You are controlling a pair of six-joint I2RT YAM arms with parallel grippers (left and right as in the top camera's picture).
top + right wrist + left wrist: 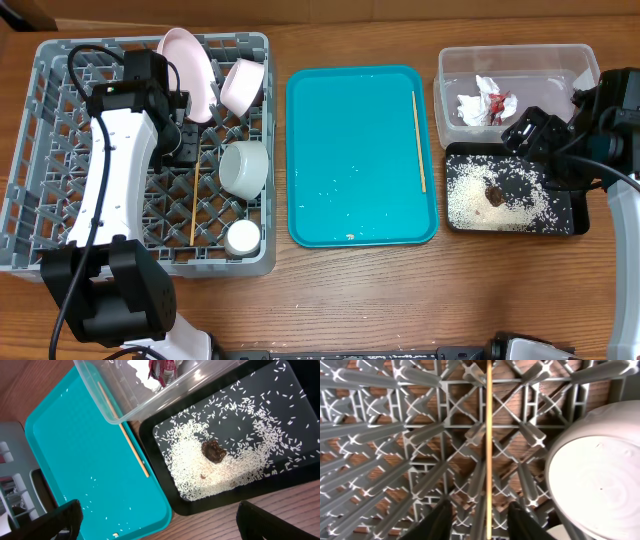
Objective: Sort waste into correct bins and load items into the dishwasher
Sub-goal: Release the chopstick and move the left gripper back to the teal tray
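Observation:
The grey dish rack (50,150) holds a pink plate, a small pink bowl, a pale bowl (245,167), a small white cup (242,237) and one chopstick (194,205). My left gripper (188,140) is open low over the rack floor. In the left wrist view the chopstick (489,435) lies on the lattice between the spread fingers (484,522), beside the bowl (595,485). The second chopstick (419,140) lies on the teal tray. The wrapper (487,104) is in the clear tub (575,60). The brown lump (495,196) and rice lie in the black tray (565,222). My right gripper (535,135) is open and empty.
The teal tray (350,160) sits between the rack and the bins, with a few rice grains on it. In the right wrist view the gripper (160,530) hovers above the teal tray's corner (75,460), the black tray (300,480) and bare wood.

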